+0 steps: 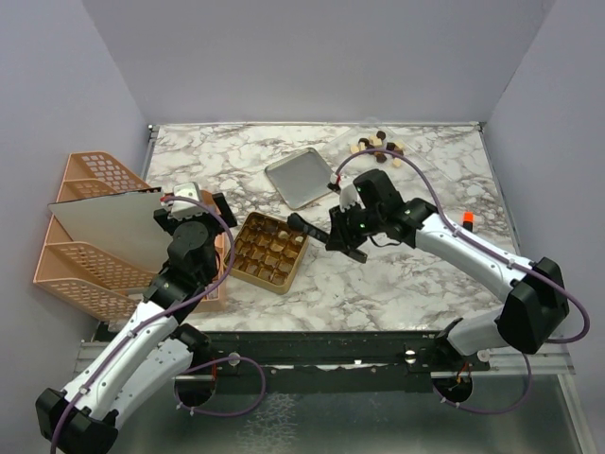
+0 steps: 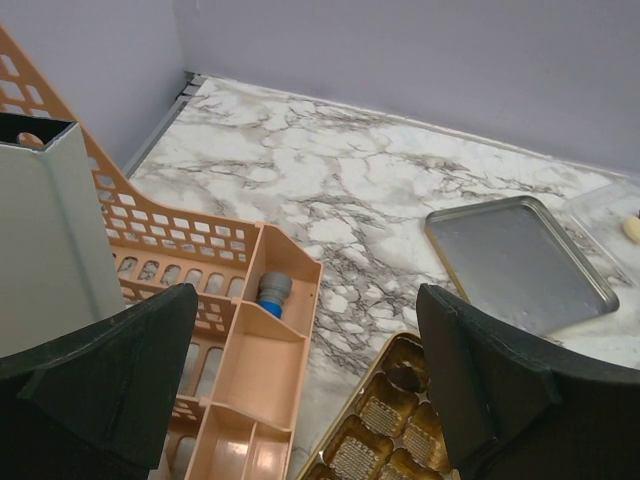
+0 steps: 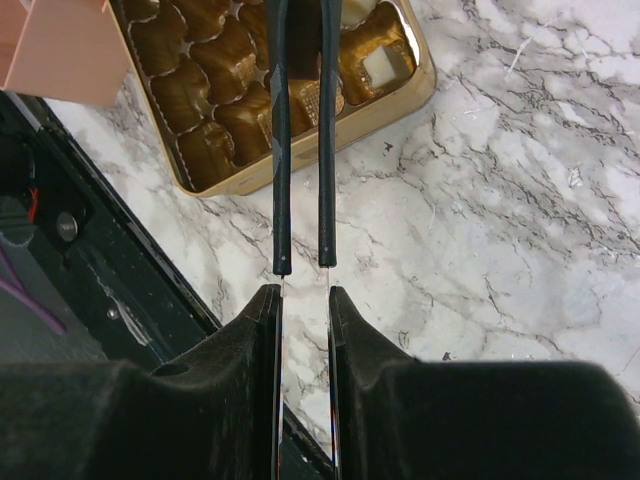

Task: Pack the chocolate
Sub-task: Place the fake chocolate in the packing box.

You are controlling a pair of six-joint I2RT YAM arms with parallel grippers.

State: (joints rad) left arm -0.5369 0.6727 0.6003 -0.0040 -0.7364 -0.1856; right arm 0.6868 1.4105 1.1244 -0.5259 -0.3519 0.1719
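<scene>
The chocolate (image 1: 378,145), a small pile of dark, light brown and white pieces, lies on clear plastic at the table's back right. The golden-brown tray (image 1: 242,241) sits at centre. It holds two light pieces. My right gripper (image 1: 345,232) is shut on black-tipped tweezers (image 3: 300,150) whose arms reach over the tray (image 3: 330,135). Their tips are cut off by the top of the right wrist view. My left gripper (image 2: 305,300) is open and empty, just left of the tray (image 2: 352,402).
A peach mesh organizer (image 1: 85,255) with a grey panel (image 1: 104,222) stands at the left. Its low compartment box (image 2: 250,380) holds a grey-blue cap (image 2: 270,292). A grey metal tin (image 1: 302,177) lies behind the tray. Walls enclose the table.
</scene>
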